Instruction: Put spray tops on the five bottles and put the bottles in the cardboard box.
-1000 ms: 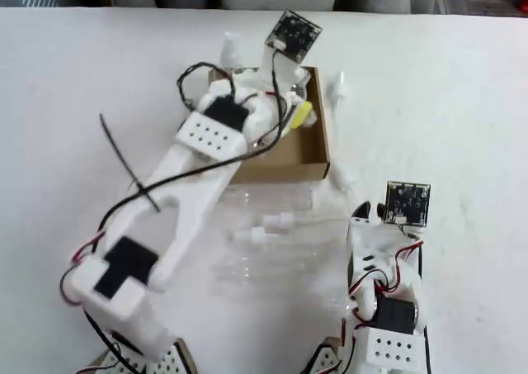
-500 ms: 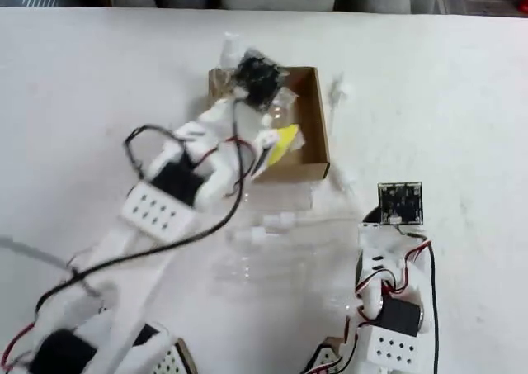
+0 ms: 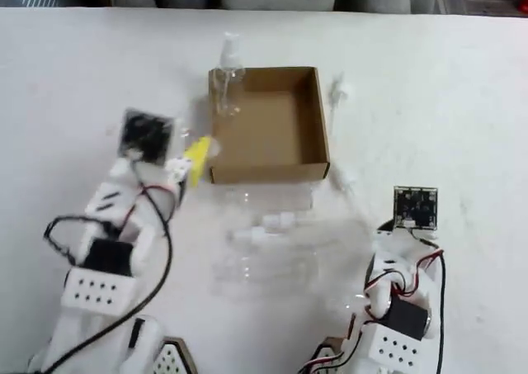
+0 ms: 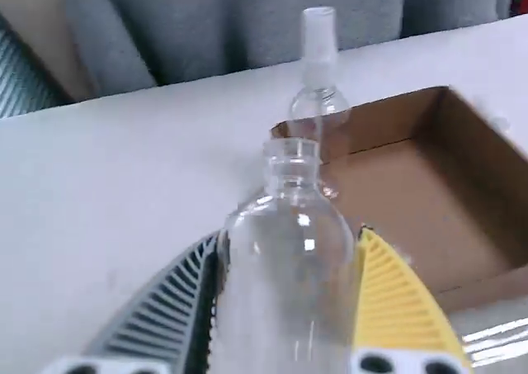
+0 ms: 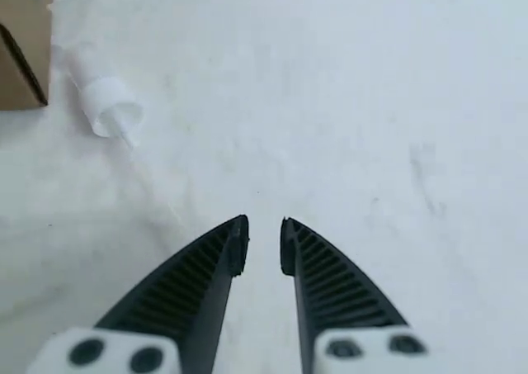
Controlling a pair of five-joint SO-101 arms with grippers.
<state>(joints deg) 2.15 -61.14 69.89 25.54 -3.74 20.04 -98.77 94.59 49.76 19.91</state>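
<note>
We're on the left gripper [image 4: 289, 240], clamped hard on a clear bottle [image 4: 285, 275] with a bare, open neck, grey and yellow fingers [image 4: 388, 300] pressing either side. From above, it sits left of centre, just beside the cardboard box [image 3: 268, 172]. A sprayer-topped bottle [image 3: 227, 70] stands upright at the box's upper-left corner; we can't tell whether it is inside or just outside. More clear bottles [image 3: 264, 258] lie on the table [image 3: 462, 101] below the box. In the lower right, the right gripper [image 5: 262, 246] hangs with tips slightly apart and nothing between them, a loose spray top [image 5: 107, 110] nearby.
</note>
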